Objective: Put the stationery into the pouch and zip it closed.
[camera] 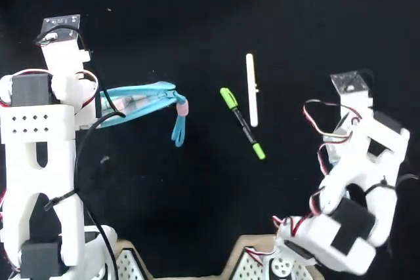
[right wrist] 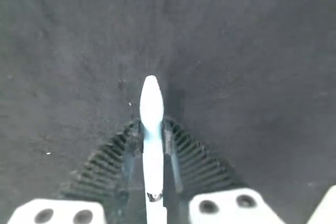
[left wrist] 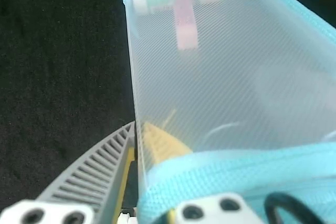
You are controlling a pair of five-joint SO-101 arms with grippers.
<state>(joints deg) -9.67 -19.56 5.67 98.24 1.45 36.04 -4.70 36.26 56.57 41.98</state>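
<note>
Teal-edged pouch (camera: pixel 141 100), robot's left side: the left gripper (left wrist: pixel 140 145) is clamping its rim. Lying outside on the table (camera: pixel 197 195): green highlighter (camera: pixel 241 122), white pen (camera: pixel 251 90). The right gripper (right wrist: pixel 152 124) is pinching a white stick (right wrist: pixel 151 98). Loading and zipping are pending.

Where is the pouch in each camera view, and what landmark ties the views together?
High view: pouch left of centre, one end in the left gripper.
Left wrist view: close up, its translucent side before the lens, clamped by that gripper.
Right wrist view: a white stick in the right gripper, over the black tabletop.
Shared landmark: the black tabletop.
</note>
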